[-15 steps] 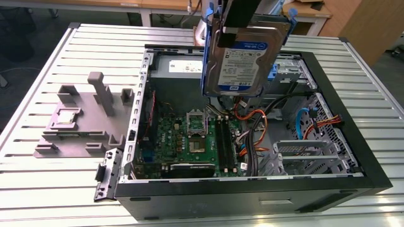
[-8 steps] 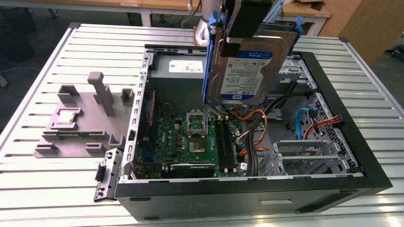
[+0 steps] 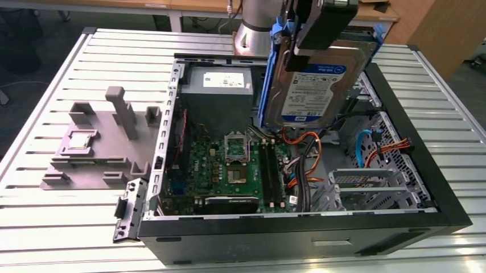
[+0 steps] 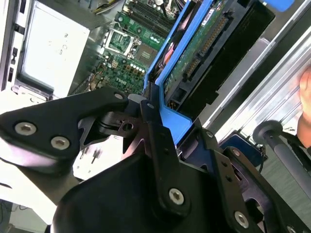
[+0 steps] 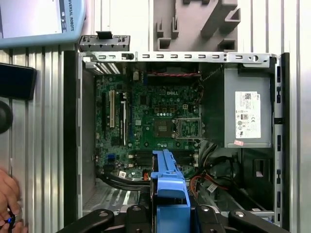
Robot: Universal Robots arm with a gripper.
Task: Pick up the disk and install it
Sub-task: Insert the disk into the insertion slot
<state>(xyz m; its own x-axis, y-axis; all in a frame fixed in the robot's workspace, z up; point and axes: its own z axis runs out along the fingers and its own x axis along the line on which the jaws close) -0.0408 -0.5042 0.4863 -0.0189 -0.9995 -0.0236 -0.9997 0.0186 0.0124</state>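
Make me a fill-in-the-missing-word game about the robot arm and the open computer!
1. The gripper is shut on the disk, whose plastic carrier is coloured ____.
2. The grey fixture sits beside the computer case, on the exterior view's ____.
3. The circuit board lying inside the case is coloured ____.

Missing words: blue, left, green.
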